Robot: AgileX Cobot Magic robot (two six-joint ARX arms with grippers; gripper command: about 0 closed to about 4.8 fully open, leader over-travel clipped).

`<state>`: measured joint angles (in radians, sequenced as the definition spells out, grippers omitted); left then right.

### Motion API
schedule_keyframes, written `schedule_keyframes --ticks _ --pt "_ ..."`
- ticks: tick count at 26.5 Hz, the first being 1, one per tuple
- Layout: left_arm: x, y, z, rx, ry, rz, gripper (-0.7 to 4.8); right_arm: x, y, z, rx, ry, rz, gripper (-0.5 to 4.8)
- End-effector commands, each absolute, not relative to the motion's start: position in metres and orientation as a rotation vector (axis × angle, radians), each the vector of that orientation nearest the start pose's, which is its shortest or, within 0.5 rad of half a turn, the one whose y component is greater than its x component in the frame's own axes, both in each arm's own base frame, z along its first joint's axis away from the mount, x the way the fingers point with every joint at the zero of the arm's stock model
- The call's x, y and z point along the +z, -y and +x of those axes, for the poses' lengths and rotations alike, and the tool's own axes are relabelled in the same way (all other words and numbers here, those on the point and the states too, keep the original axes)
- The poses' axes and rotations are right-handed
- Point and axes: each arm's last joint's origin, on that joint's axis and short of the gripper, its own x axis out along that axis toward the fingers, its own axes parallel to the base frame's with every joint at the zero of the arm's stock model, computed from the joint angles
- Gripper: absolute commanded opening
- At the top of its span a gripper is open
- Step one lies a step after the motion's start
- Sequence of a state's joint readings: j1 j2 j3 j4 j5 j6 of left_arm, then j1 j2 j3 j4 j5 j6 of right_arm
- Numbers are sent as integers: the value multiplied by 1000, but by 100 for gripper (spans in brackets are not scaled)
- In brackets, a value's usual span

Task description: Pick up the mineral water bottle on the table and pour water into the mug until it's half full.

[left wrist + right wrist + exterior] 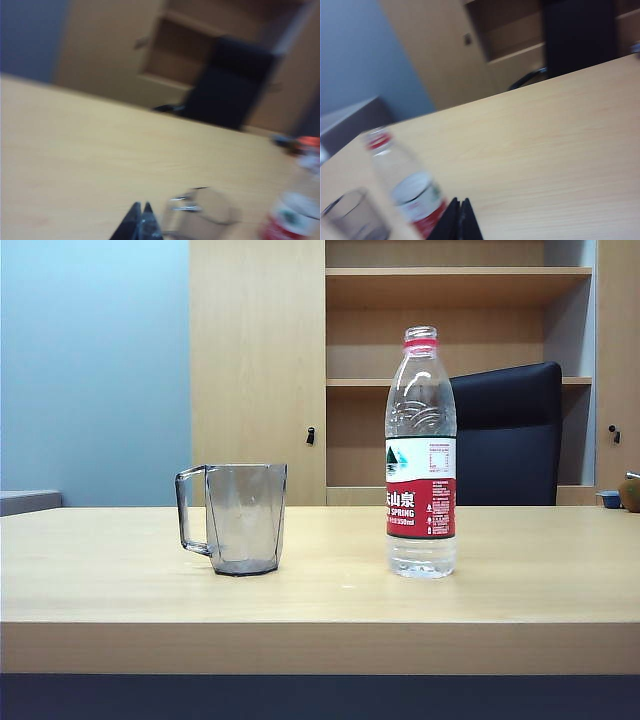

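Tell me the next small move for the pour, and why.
Probably open the right gripper and ease it toward the mineral water bottle. The bottle stands upright, uncapped and untouched on the table, right of the empty mug. Both grippers, left included, look shut, hold nothing, and neither appears in the exterior view.

both wrist views are blurring; the left gripper (140, 223) and right gripper (458, 220) are getting cut off at 6 o'clock, only closed tips showing.
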<state>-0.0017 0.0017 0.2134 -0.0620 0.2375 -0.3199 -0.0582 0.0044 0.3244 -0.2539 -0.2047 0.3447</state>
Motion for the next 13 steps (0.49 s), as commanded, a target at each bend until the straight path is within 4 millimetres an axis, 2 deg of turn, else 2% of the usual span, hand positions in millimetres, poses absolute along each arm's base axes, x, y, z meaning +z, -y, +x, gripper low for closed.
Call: schedule_keyframes --ticks 1,4,8,9,13 --pt "247 13 68 -481 104 -267 -6 268 -7 53 292 23 156 -5" --pt "255 16 64 -581 47 -205 -6 291 -8 45 328 16 29 7" --pt "264 17 65 -639 -27 -125 -6 323 -9 47 343 16 -94 75" --pt "270 18 69 -648 -55 -102 -6 339 -9 56 372 -2 -102 89" --pt "285 18 77 -669 -87 -80 -6 360 -10 85 435 -78 -71 121"
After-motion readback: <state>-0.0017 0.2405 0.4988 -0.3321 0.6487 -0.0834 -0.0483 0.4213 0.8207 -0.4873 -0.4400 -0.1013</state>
